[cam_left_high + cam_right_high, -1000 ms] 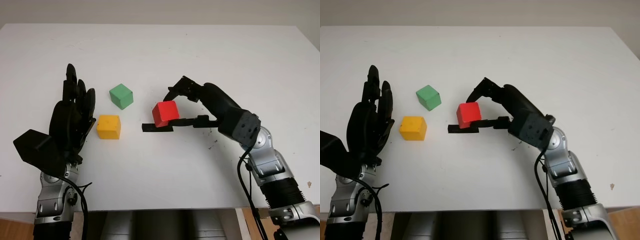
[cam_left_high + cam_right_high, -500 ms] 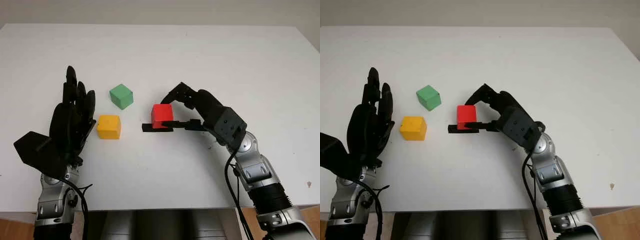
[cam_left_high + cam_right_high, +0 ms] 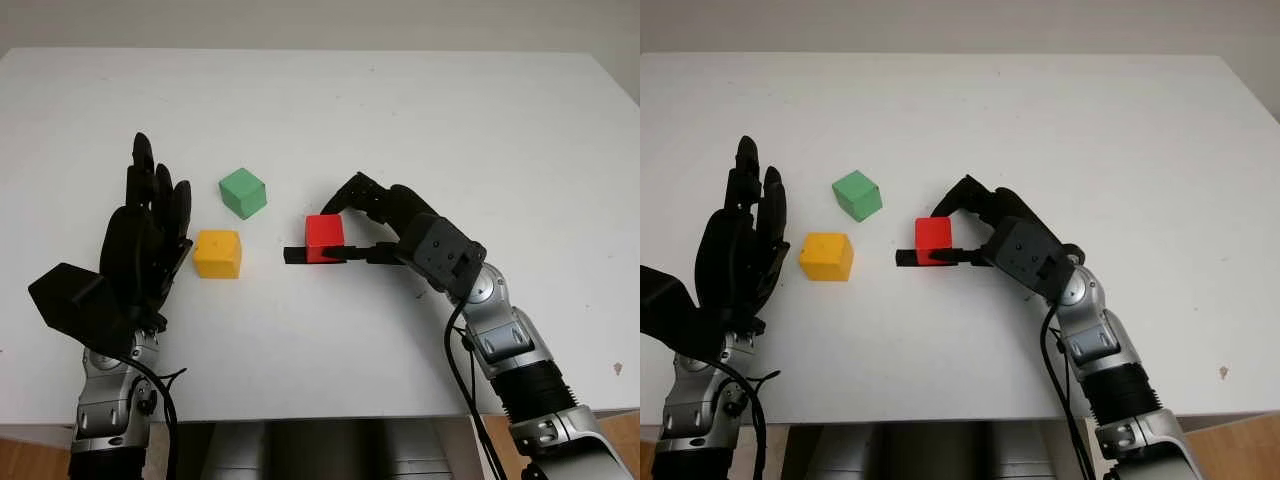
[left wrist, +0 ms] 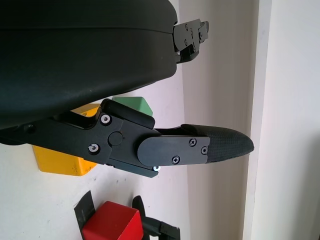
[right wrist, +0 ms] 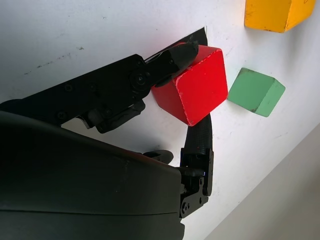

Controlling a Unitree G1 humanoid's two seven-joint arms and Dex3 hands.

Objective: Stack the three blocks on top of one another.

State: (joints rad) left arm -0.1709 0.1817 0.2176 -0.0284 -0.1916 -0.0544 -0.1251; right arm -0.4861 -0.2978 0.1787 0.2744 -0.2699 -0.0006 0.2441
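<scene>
My right hand (image 3: 316,229) is shut on the red block (image 3: 324,234), thumb under its near side and fingers curled over its far side, at the middle of the white table (image 3: 420,110). The wrist view shows the same grip on the red block (image 5: 196,88). I cannot tell whether the block touches the table. The yellow block (image 3: 217,253) lies to its left and the green block (image 3: 243,192) sits just beyond that; both stand alone. My left hand (image 3: 150,235) is open, held upright just left of the yellow block.
The table's near edge (image 3: 320,412) runs beneath both forearms. Wide bare tabletop lies to the right of and beyond the blocks.
My right wrist has swung left, closer to the red block, and the block has dropped slightly and shifted a little left. The left hand and the other two blocks have not moved.
</scene>
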